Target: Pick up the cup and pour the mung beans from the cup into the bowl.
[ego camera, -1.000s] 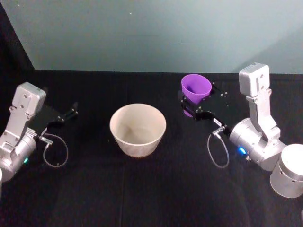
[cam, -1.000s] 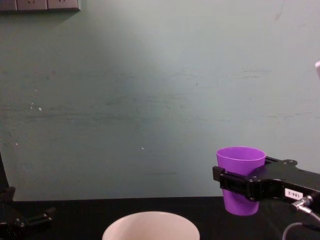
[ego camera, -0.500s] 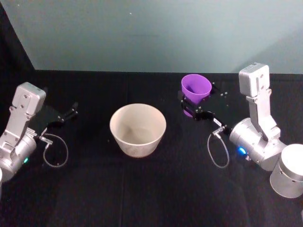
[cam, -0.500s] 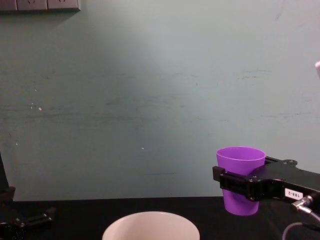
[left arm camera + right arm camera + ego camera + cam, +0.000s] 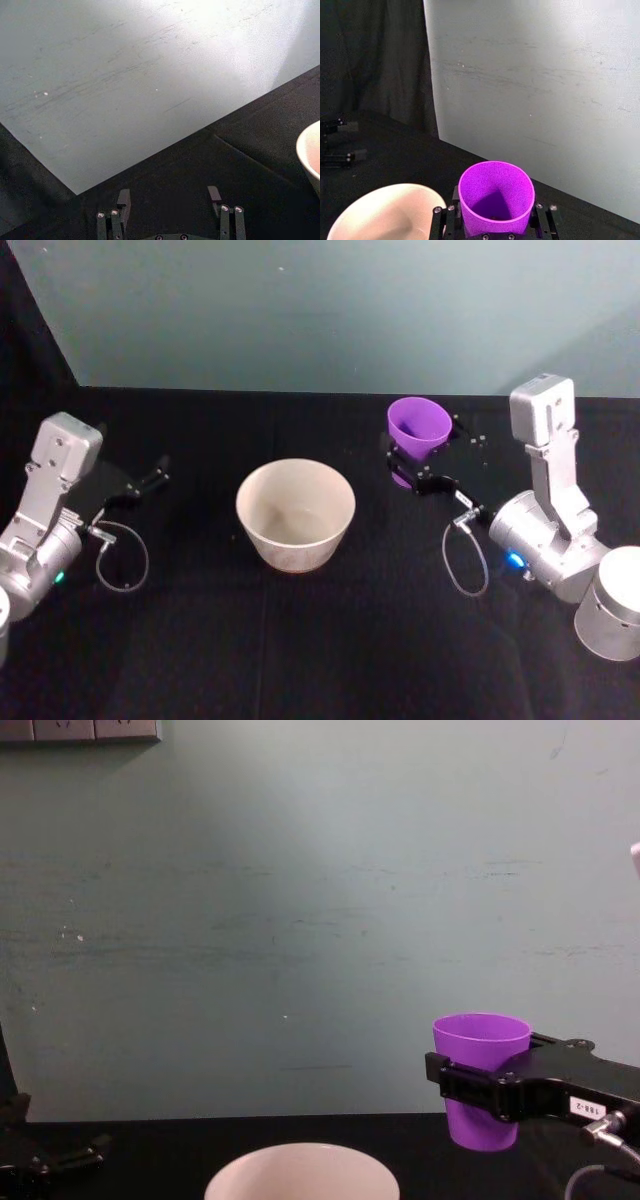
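The purple cup (image 5: pixel 418 425) stands upright to the right of the off-white bowl (image 5: pixel 295 515), with my right gripper (image 5: pixel 418 448) shut around its lower body. In the right wrist view the cup (image 5: pixel 496 192) shows a plain purple inside between the fingers (image 5: pixel 445 217), and the bowl (image 5: pixel 380 212) lies beside it. From the chest the cup (image 5: pixel 480 1065) is level, clasped by the black fingers (image 5: pixel 470 1087). The mung beans are out of view. My left gripper (image 5: pixel 148 482) is held open a little above the table left of the bowl.
A black cloth covers the table (image 5: pixel 320 640), backed by a pale green wall (image 5: pixel 300 920). Both arms' grey bodies sit at the table's left and right sides. The left wrist view shows the bowl's rim (image 5: pixel 306 152) off to one side of the open left gripper (image 5: pixel 170 197).
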Motion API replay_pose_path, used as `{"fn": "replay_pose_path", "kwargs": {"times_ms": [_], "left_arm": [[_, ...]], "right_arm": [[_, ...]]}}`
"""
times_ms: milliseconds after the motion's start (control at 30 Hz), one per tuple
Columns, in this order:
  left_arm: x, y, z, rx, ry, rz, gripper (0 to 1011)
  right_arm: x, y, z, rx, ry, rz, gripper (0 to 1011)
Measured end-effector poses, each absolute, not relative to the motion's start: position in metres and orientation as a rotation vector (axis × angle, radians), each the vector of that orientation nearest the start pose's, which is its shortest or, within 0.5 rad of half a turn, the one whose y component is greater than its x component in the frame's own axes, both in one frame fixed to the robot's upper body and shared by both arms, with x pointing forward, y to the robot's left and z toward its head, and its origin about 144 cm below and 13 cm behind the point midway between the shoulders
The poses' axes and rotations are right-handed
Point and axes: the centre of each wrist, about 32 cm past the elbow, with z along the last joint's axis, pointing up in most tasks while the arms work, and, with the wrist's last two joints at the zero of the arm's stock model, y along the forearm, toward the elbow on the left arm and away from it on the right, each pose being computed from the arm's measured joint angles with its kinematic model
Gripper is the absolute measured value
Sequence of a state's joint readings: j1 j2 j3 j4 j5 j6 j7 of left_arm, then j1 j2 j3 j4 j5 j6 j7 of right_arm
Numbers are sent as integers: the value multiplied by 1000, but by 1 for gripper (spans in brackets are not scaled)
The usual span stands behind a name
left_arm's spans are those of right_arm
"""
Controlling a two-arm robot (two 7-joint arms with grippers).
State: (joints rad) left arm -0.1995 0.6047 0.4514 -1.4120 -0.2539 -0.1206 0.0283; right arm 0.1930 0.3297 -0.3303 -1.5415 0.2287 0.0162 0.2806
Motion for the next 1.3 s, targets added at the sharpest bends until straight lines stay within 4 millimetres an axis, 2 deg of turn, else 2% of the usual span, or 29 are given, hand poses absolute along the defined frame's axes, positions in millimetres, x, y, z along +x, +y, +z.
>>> {"fn": "replay_pose_path", "kwargs": {"times_ms": [600,833,1067,1300], "left_arm": [[489,310,1140,304,-285,1248,1000],[489,310,1140,304,-285,1248,1000],[489,310,1140,304,-285,1248,1000],[489,310,1140,304,-285,1248,1000]], "right_arm": [[498,-225,1181,-93,-153,-985,723],[499,-219,1191,-203,-289,-954,723],[499,-207,1204,-379,-497,-925,723],[506,-197,1214,-481,-628,-887,723]]}}
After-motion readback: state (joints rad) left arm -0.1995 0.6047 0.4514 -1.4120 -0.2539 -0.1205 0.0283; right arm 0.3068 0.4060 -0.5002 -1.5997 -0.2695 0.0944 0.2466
